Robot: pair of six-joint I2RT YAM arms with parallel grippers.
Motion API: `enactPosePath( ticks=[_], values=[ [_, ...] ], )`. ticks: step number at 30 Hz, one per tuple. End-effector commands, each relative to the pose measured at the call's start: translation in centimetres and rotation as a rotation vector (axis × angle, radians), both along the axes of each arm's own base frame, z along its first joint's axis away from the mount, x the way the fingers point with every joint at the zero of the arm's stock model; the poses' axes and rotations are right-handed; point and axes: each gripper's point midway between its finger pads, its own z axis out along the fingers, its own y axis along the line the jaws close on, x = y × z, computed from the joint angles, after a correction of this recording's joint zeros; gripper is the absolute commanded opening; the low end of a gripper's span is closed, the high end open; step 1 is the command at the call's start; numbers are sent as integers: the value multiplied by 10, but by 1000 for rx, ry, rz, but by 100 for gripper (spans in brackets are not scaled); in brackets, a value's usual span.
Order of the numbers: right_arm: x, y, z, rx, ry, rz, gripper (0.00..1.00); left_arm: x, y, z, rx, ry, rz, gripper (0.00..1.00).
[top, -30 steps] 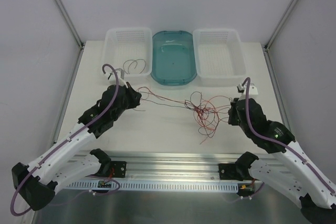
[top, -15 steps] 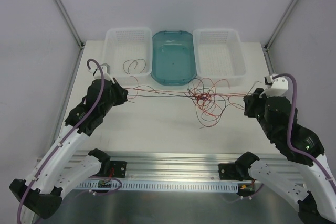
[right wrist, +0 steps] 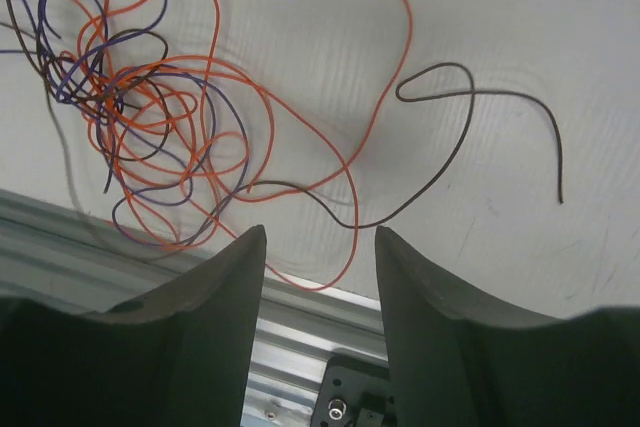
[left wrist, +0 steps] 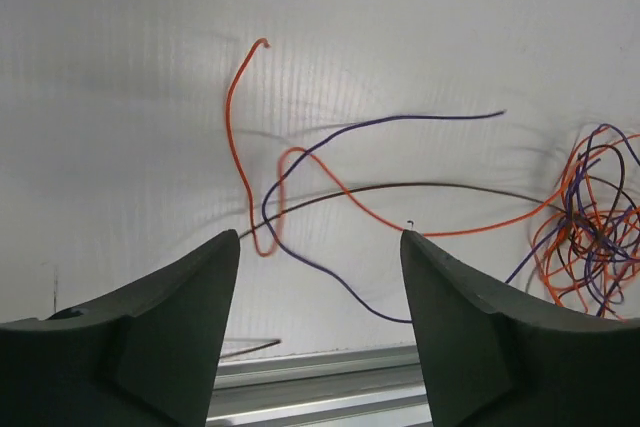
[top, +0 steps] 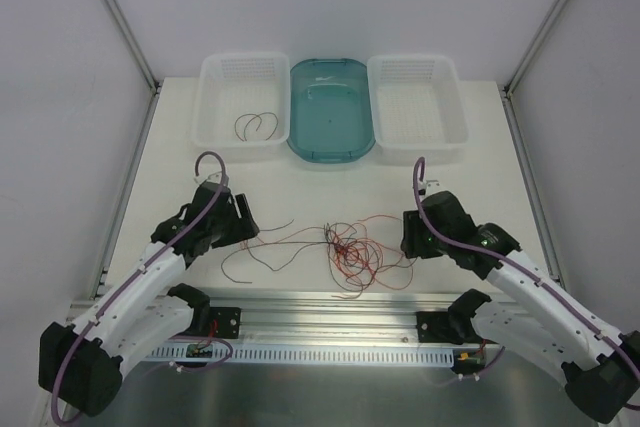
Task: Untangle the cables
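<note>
A: Knot of thin curly cables (top: 346, 247), red-orange, dark brown and blue-violet, lies on the white desk (top: 300, 172) in the lower middle of the top view, between the two arms. Both hands are released: the left hand (left wrist: 320, 247) and the right hand (right wrist: 320, 242) have their fingers apart and nothing between them.

B: Then what can go wrong from here?

A: I think a hand may close on several strands at once, because they cross very densely. Pulling would then tighten the knot. Also, the wires are so thin that the fingers can close beside one and take nothing.

B: And the silver metal rail (top: 330, 299) at the bottom?

A: One orange loop reaches its edge. A dragged strand may slip over or catch there, in my judgement.
</note>
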Motion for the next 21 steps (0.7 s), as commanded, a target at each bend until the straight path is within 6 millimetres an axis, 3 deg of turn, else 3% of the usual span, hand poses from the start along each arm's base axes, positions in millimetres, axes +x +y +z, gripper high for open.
enactPosePath(
  ticks=[1, 5, 8, 12, 13, 16, 18, 21],
  values=[
    [2, 32, 19, 135, -23, 55, 52, -1, -12, 17, -106, -60, -10, 69],
    [4, 45, 27, 124, -43, 102, 60, -7, -34, 35, -215, -60, -75, 86],
    [7, 52, 28, 116, -51, 104, 68, -14, -62, 45, -292, -36, -139, 87],
    [9, 61, 26, 138, -58, 102, 80, -21, -106, 49, -309, -30, -217, 83],
    [8, 66, 25, 150, -58, 112, 82, -25, -127, 48, -325, -29, -267, 81],
    [9, 74, 21, 149, -59, 121, 82, -25, -157, 33, -338, 20, -284, 73],
    [8, 76, 16, 142, -50, 113, 82, -26, -184, 39, -359, 10, -330, 71],
    [10, 82, 10, 152, -50, 107, 80, -24, -212, 13, -295, 62, -366, 69]
  ],
)
